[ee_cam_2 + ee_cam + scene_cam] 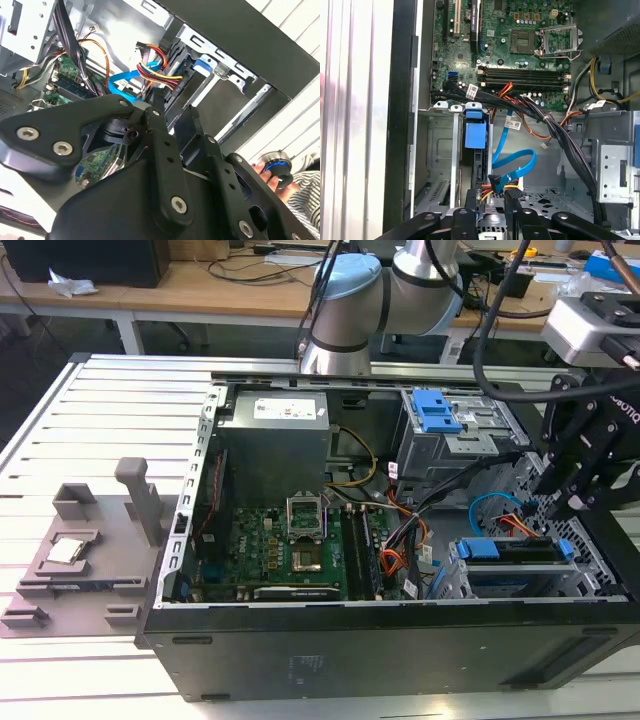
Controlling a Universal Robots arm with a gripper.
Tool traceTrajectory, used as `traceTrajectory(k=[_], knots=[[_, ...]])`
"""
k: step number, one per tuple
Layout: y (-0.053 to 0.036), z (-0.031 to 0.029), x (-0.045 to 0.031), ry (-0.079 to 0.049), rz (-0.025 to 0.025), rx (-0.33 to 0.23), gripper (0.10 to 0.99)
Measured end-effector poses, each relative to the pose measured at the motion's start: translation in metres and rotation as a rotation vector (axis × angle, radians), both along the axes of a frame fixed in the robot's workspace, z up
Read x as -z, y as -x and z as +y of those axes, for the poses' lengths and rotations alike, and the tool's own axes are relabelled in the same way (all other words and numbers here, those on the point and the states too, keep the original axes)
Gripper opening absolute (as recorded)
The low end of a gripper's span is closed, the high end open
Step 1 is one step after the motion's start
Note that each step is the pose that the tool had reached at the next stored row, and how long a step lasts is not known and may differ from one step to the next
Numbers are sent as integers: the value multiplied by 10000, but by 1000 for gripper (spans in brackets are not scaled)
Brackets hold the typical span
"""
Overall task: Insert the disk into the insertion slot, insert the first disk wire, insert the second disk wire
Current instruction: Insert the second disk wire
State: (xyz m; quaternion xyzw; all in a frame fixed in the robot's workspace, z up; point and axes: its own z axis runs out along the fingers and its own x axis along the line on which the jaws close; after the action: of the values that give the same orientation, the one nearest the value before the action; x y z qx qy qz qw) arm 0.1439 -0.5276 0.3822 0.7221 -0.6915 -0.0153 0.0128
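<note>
Well, a big black computer case (400, 650) lay open on the silver slatted metal surface (100, 420). In the exterior view, the black robot gripper (565, 512) hung over the case at about 3 o'clock. Just below it, near 4 o'clock, sat the insertion slot (500, 588), a low grey metal cage full of little holes. The disk (515, 552), a silver box in a bright blue plastic carrier, was inside that slot. It showed its thin edge, and its blue handle pointed toward the green circuit board (290, 550) in the middle of the case.

Up at 1 o'clock stood a taller grey cage (445, 440) with blue plastic latches. At 9 o'clock, a grey plastic holder (90, 540) rested on the surface, right beside the case.

In the first wrist view, the gripper (491, 199) was right beside the end of the disk (474, 132), next to the slot's grey wall (442, 150). A bunch of wires (492, 186), red, yellow and orange, ended right at the gripper. A flat blue cable (517, 165) curled just beside them. Both wrist views showed this bunch (157, 67) and the cable (117, 82) close to the gripper (172, 112).

The gripper was partly open, but I could not tell if it was pinching the wires.
</note>
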Motion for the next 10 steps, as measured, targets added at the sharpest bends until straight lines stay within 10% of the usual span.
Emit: traceTrajectory(k=[10], knots=[[165, 44, 93, -3, 0, -543, 361]])
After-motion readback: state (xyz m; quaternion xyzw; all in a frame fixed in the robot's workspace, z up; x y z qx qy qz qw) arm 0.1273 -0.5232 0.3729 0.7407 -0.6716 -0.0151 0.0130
